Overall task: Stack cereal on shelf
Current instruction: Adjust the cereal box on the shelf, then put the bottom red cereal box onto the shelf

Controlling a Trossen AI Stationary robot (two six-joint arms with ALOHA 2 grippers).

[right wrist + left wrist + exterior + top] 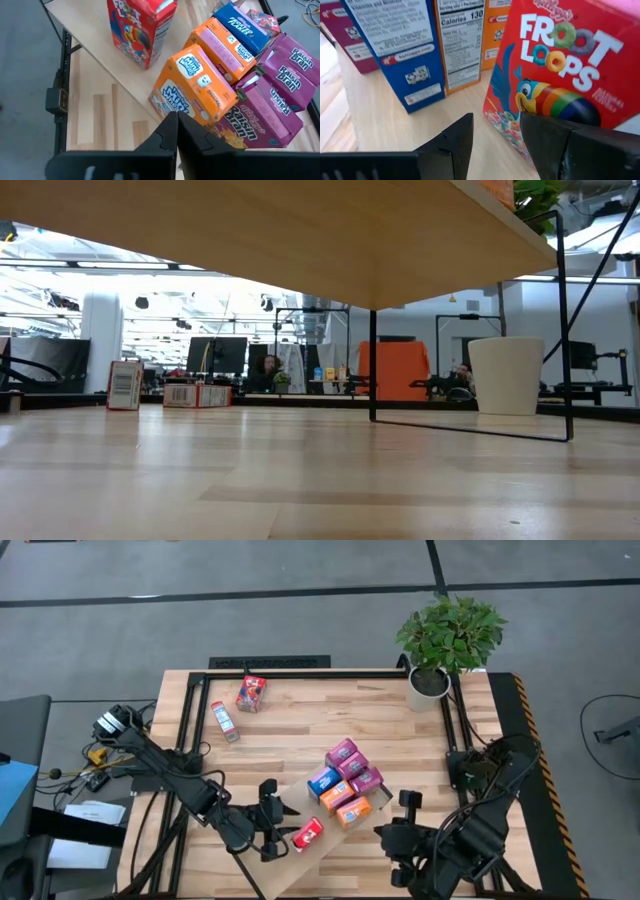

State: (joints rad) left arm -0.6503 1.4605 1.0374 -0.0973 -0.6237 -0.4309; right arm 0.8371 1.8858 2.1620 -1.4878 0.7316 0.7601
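The red Froot Loops box (308,834) stands on the pale shelf (293,798), close beside my open left gripper (279,830). In the left wrist view one finger (555,145) stands in front of the red box's (560,65) lower corner, and the other finger stands off to its side. Several more cereal boxes, magenta (343,753), blue (323,781) and orange (353,810), stand packed together on the shelf. My right gripper (177,130) is shut with nothing in it, just short of the orange Mini-Wheats box (192,85). Two boxes (251,693) (225,721) lie on the table at the far left. My left gripper's one finger overlaps the red box's lower corner (515,125) in the left wrist view, and I cannot tell whether it touches. The box stands on the shelf on its own base, outside the gap between the fingers.
A potted plant (447,640) in a white pot (505,375) stands at the table's far right corner. The shelf's black frame legs (373,365) rise from the tabletop. Bare wood (330,710) lies between the two loose boxes and the plant.
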